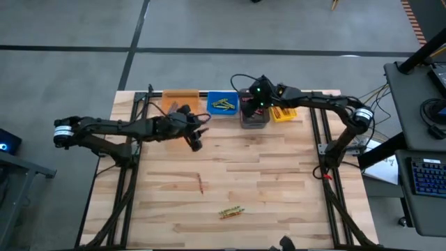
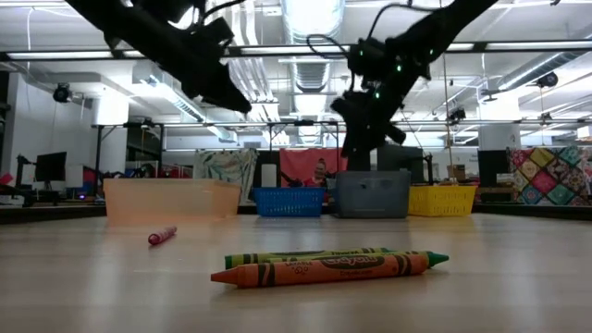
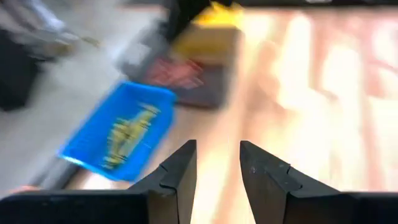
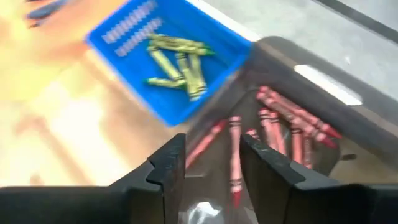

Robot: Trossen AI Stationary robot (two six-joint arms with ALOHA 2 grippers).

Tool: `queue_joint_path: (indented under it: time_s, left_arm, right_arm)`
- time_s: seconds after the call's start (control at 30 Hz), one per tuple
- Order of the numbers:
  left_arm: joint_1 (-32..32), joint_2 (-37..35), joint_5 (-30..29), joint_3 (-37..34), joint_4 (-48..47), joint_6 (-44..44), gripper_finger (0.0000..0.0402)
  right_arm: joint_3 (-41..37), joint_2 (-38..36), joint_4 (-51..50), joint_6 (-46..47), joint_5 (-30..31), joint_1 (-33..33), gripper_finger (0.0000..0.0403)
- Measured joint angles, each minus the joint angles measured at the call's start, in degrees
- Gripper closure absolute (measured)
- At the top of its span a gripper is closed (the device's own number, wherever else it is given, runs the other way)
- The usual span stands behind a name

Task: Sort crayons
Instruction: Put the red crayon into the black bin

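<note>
A pale wooden table (image 1: pixel 265 174) stands on a grey workshop floor, four bins lined along its far edge. Nearest me from the grey bin (image 1: pixel 254 118), an orange and a green crayon (image 2: pixel 328 265) lie touching; a red crayon (image 1: pixel 201 185) lies between them and the bins. The right gripper (image 4: pixel 211 165) hovers over the grey bin, jaws parted, empty, red crayons (image 4: pixel 283 121) below. The left gripper (image 3: pixel 217 171), part open and empty, hangs beside the blue bin (image 3: pixel 118 137) of yellow-green crayons.
</note>
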Motion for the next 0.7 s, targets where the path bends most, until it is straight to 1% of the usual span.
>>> queue_joint_path:
  time_s: [0.1,0.23,0.3,0.33,0.47,0.6,0.7]
  left_arm:
    - [-0.74,-0.13,7.37,0.62,-5.5,0.53,0.0297]
    - [-2.83,0.56,17.92,0.35,-10.12,0.94,0.0297]
    - [-4.3,0.97,22.03,0.32,-11.71,0.94,0.0297]
    - [-5.27,1.07,23.18,0.28,-12.68,0.95,0.0297]
    - [-10.68,2.24,23.61,0.09,-15.4,2.64,0.0296]
    - [-16.54,4.39,23.43,0.05,-15.22,3.13,0.0285]
    - [-20.27,6.37,20.16,0.12,-15.28,1.81,0.0265]
  right_arm:
    - [-0.09,-2.78,-1.76,-0.14,-0.01,3.14,0.027]
    - [-0.09,-6.86,-5.72,-0.12,0.0,8.01,0.0283]
    - [-0.11,-8.74,-7.77,-0.1,-0.02,10.65,0.0289]
    - [-0.11,-9.6,-8.57,-0.1,0.0,12.07,0.0291]
    - [-0.11,-12.69,-10.88,0.37,0.01,17.89,0.0296]
    - [-0.13,-14.43,-11.31,0.85,-0.03,23.59,0.0294]
    - [-0.13,-15.51,-12.11,1.94,-0.03,27.2,0.0295]
